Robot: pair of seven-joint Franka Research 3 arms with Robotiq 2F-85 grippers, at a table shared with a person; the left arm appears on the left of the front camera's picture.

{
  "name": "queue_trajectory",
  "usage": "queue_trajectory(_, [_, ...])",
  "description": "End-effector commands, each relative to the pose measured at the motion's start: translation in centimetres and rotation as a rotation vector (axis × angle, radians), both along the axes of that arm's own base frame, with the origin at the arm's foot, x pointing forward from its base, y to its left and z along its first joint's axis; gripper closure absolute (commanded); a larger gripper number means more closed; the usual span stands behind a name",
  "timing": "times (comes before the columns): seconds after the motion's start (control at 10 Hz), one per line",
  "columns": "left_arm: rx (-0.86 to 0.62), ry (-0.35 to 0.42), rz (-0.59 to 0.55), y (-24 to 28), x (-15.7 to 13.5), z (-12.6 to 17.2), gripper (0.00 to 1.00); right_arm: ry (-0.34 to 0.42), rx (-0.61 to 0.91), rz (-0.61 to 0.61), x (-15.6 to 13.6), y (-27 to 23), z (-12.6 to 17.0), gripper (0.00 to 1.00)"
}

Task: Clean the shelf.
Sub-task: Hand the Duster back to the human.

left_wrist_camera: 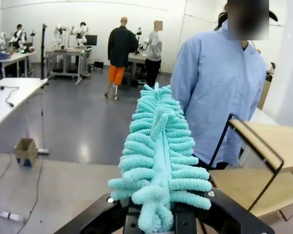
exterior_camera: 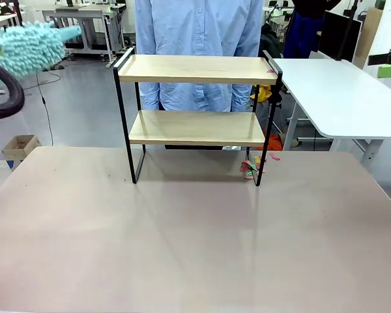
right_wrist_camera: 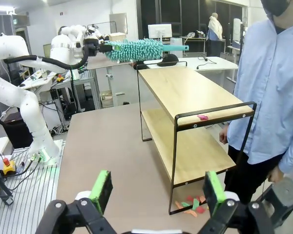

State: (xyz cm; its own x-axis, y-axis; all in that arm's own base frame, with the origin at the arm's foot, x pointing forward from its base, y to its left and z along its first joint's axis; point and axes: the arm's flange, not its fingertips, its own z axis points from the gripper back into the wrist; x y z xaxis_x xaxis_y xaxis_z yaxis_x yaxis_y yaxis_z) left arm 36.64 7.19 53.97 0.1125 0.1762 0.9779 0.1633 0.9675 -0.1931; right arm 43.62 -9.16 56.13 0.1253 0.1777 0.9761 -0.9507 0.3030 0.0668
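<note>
No readable text from my station. I can make out no print, label, brand, number or sign on anything in the front or either wrist view; far background screens and boxes are too small to read.

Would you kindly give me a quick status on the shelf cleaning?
Left gripper shut on teal duster, raised left of shelf. Right gripper open, empty. Pink scrap on top board; person stands right behind.
</note>
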Motion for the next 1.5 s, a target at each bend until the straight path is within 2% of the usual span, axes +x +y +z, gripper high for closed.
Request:
queue_trajectory(0.0, [-0.018,-0.004,0.028,0.1,0.7,-4.3,0.83,0.008,0.001,0.001,0.0,0.0,0.4,0.0])
queue_trajectory(0.3, [-0.058,0.039,0.024,-0.5,-1.1,-10.8,0.83,0.008,0.001,0.001,0.0,0.0,0.4,0.0])
queue_trajectory(0.6, [-0.039,0.081,0.033,-1.4,-1.5,-13.8,0.83,0.008,0.001,0.001,0.0,0.0,0.4,0.0])
queue_trajectory(0.7, [-0.06,0.073,0.025,-1.6,-1.5,-14.0,0.83,0.008,0.001,0.001,0.0,0.0,0.4,0.0])
queue_trajectory(0.8, [-0.061,0.11,0.015,-0.7,2.0,-11.2,0.83,0.008,0.001,0.001,0.0,0.0,0.4,0.0])
queue_trajectory(1.4, [-0.061,0.11,0.015,-0.7,2.0,-11.2,0.83,0.008,0.001,0.001,0.0,0.0,0.4,0.0])
